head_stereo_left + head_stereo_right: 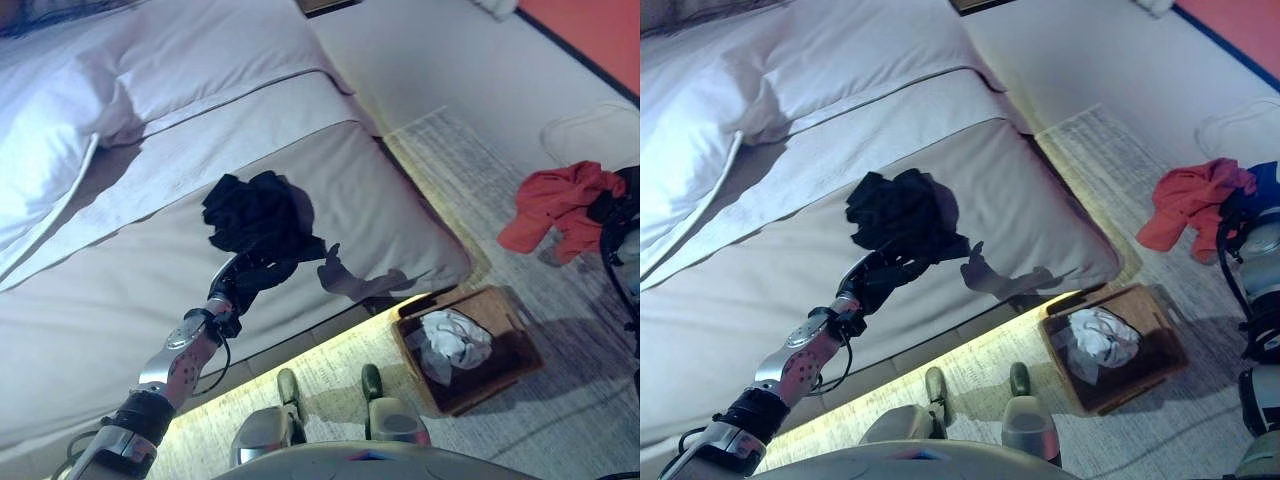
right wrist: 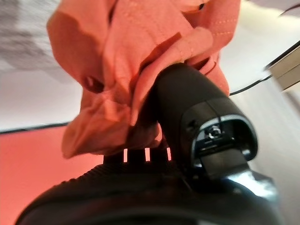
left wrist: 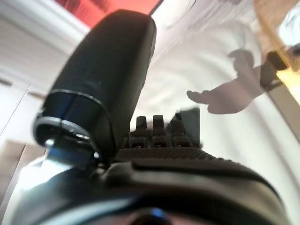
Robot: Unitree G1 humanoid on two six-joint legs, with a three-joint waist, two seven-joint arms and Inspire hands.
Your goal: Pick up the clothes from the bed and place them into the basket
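Note:
A black garment (image 1: 255, 210) lies bunched by my left hand (image 1: 248, 278), which is open, on the grey bed (image 1: 120, 290); its shadow falls on the sheet beside it. My right hand (image 1: 1242, 208) is shut on a red-orange garment (image 1: 558, 205), held up over the floor to the right; in the right wrist view the thumb (image 2: 187, 98) and fingers pinch this cloth (image 2: 117, 56). A brown basket (image 1: 497, 390) stands on the floor by the bed's corner, with a white garment (image 1: 455, 340) in it.
A white duvet and pillow (image 1: 60, 140) lie at the bed's far left. A pale patterned rug (image 1: 560, 430) lies under the basket. A white soft object (image 1: 595, 130) lies on the floor beyond the red garment.

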